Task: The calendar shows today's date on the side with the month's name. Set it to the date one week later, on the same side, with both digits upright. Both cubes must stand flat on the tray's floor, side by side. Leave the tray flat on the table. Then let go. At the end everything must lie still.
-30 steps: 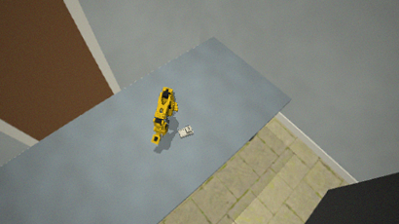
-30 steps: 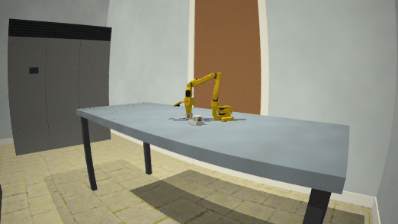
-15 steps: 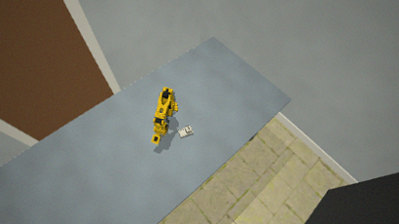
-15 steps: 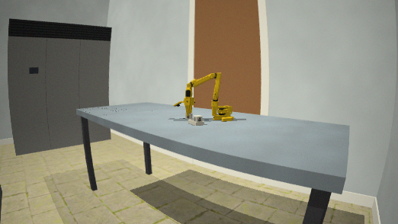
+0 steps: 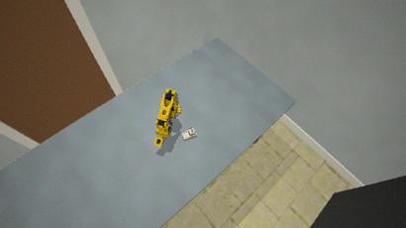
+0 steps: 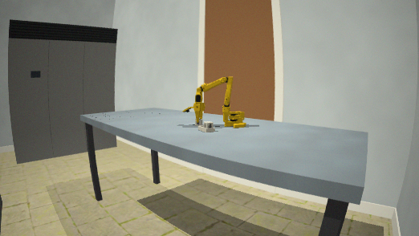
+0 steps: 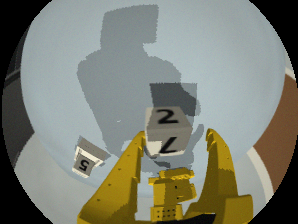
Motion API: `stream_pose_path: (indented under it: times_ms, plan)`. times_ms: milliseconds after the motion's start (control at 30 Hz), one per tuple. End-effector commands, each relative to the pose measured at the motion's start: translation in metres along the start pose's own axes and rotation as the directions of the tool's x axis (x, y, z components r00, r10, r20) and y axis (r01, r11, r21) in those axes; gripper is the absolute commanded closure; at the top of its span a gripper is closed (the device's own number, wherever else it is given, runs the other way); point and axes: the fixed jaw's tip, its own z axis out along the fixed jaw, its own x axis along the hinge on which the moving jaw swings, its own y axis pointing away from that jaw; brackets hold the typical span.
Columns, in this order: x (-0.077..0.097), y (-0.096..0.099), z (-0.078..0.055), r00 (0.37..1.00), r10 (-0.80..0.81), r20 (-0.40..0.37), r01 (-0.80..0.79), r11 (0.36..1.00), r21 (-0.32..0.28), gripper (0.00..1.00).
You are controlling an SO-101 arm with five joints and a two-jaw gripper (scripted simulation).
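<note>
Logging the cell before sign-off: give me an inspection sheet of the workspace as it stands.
Surface: grey table, arm base mounted on it.
Job's things: tray beside the arm, with a cube showing 5 in it; cube showing 2 and 7 outside the tray, between the end effector's fingers.
Clutter: nothing seen.
Grippers: end effector open, pointing down around that cube, not clamping it.
Cables: nothing seen.
Surroundings: dark cabinet, brown wall panel, tiled floor.
</note>
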Motion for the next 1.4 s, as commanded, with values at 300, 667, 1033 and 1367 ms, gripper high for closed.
stream_pose_path:
  times_ms: [300, 667, 1033, 1367]
  plan:
    - [-0.005, 0.000, -0.020, 1.000, -0.001, 0.018, 0.001, 1.000, -0.003, 0.64]
    - [-0.004, 0.000, -0.051, 1.000, -0.001, 0.018, 0.001, 1.000, -0.003, 0.64]
    - [-0.002, -0.001, -0.061, 1.000, -0.001, 0.018, 0.001, 1.000, -0.003, 0.64]
    - [-0.002, -0.001, -0.061, 1.000, -0.001, 0.018, 0.001, 1.000, -0.003, 0.64]
